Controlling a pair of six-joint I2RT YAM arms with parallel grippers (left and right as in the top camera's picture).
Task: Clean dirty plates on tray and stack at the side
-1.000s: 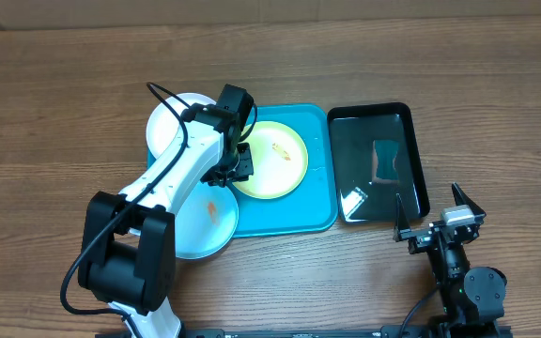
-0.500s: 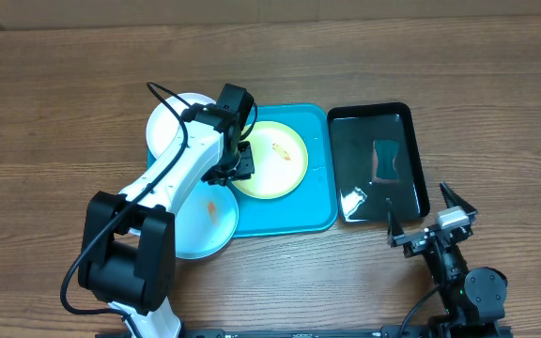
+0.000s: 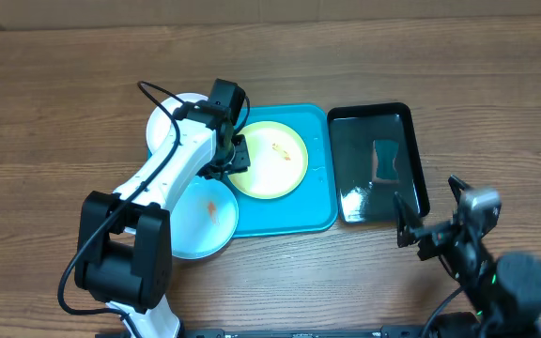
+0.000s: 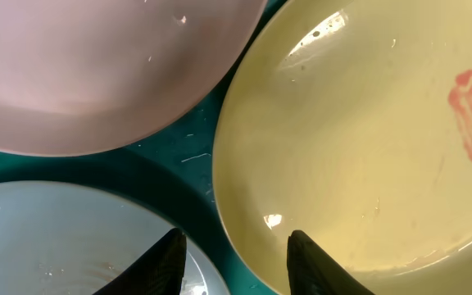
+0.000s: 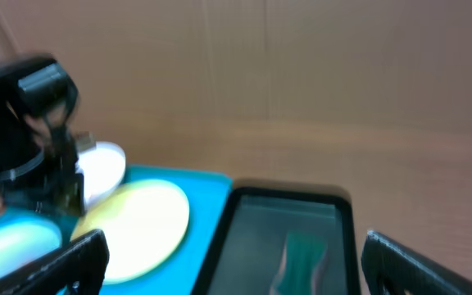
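1. Wood-grain table (image 3: 64,94), seen from overhead. Turquoise tray (image 3: 315,205) sits mid-table, w/ a glossy black tray (image 3: 355,141) just right of it. Black tray holds a green cloth or sponge (image 3: 384,160); can't tell which.
2. Plates:
   - Yellow-green plate (image 3: 275,160) lies flat on the turquoise tray, orange smear (image 3: 283,150) right of its centre.
   - White plate (image 3: 167,127) is at far left, hanging over the tray's left edge.
   - Light blue plate (image 3: 200,221) is at near left, overlapping the tray's near-left corner. It has its own smear (image 3: 212,208).
3. Left gripper (image 3: 236,160) is low over the spot where all 3 plates nearly meet. Claw is partway apart w/ nothing clamped. In the wrist view the fingertips (image 4: 310,262) straddle the yellow-green plate's left rim; contact can't be told.
4. Right gripper (image 3: 430,211) is at near right, by the black tray's near edge. Jaws spread wide, empty.
5. Key relation:
   - Yellow-green plate's body lies right of the left claw.
   - Rim runs roughly near-far under it and the jaws span left-right across it.
   - Round plate, so no long axis to line up.
   - Left arm is far nearer; right arm is well apart from all plates.
6. Judgement: early in the task. Smears are on the plates and nothing is stacked. A rim pinch by the left claw looks likely next. Risk is nudging the blue plate just beside it.
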